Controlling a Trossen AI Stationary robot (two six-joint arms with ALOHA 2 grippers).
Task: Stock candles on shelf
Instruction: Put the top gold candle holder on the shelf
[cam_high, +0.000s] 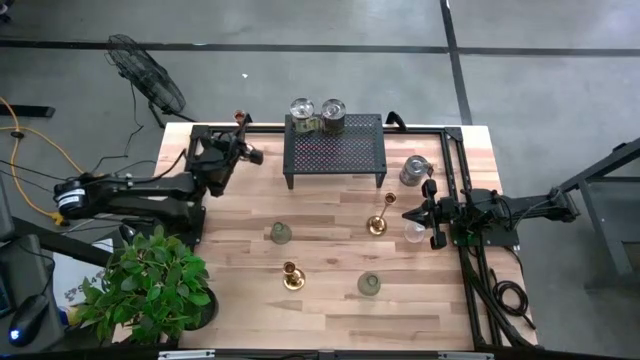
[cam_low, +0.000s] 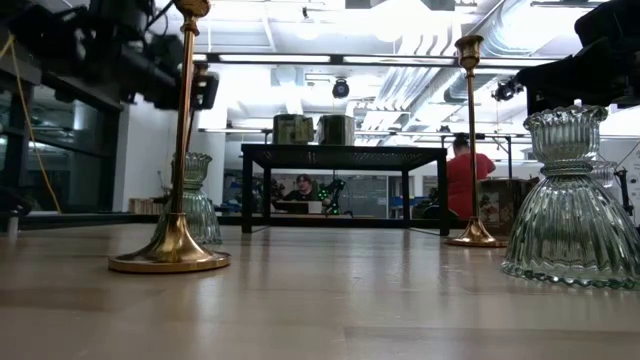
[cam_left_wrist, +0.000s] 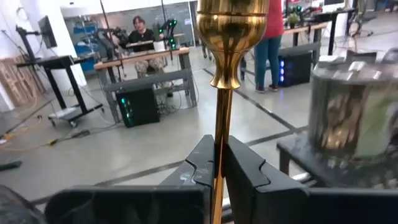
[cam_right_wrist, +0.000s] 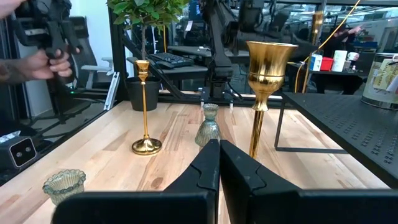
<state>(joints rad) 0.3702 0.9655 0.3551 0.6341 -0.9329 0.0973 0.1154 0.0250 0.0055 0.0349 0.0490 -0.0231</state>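
At the far left corner of the table, just beside the shelf (cam_high: 335, 150), a tall brass candlestick (cam_left_wrist: 227, 74) is being held by the left gripper (cam_left_wrist: 219, 163), whose fingers are being pressed narrowly on its thin stem. Two jar candles (cam_high: 317, 115) are being kept on the back of the mesh top. On the right side of the table, the right gripper (cam_high: 412, 214) is being held with its fingers closed together and nothing between them, near a second tall candlestick (cam_high: 379, 222) and a clear glass holder (cam_high: 415, 232). More glass holders (cam_high: 281, 233) and a short brass candlestick (cam_high: 291, 275) are being left on the wood in front of the shelf, near the potted plant (cam_high: 150, 285).
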